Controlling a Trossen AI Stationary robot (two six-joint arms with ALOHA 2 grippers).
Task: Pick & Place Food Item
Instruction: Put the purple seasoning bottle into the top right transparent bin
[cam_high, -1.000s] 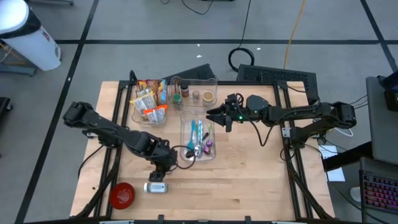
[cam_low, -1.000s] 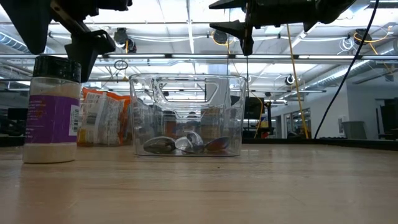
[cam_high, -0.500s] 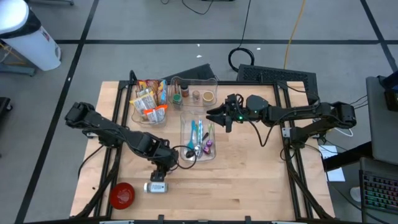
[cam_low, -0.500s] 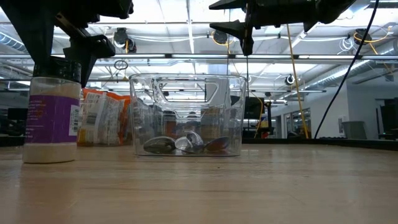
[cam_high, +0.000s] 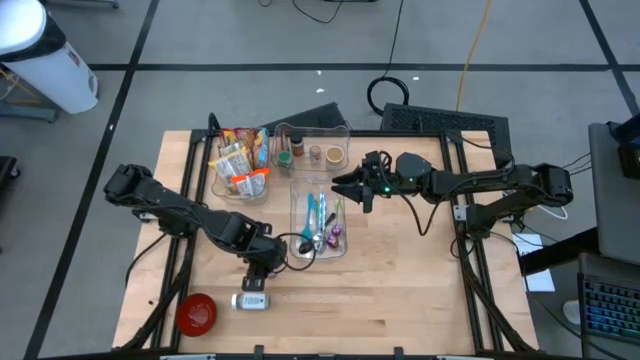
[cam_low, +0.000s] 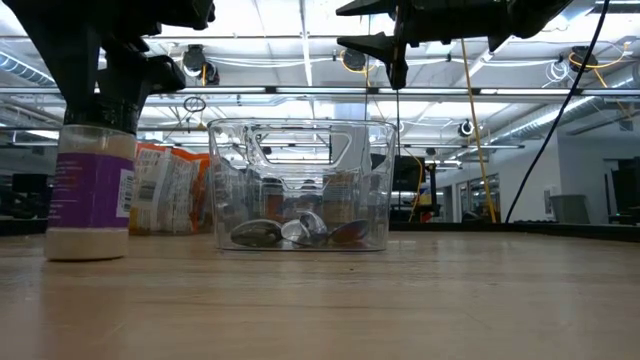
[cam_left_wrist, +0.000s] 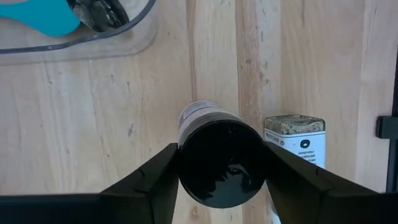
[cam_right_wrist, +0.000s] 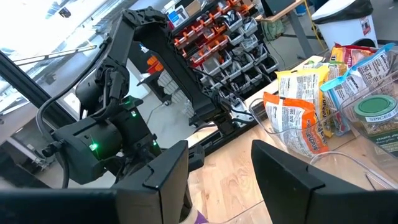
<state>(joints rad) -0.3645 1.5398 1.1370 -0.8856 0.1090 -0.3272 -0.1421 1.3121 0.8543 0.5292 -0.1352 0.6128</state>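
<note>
Left pincer (cam_left_wrist: 222, 163) clamped on upright spice jar's black cap (cam_left_wrist: 222, 163), second jar (cam_left_wrist: 295, 140) lying at three o'clock; right pincer (cam_high: 350, 187) parted, idle; risk: cap-only hold slipping, toppling jar.

Bare worktop (cam_high: 400, 300) is left along the front and right edges. The middle is blocked by bins (cam_high: 318, 222), the front-left corner by a bowl (cam_high: 196, 313).

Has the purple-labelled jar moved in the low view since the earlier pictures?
Yes. The purple-labelled jar has shifted slightly right, toward the clear bin, with the left tool around its lid.
</note>
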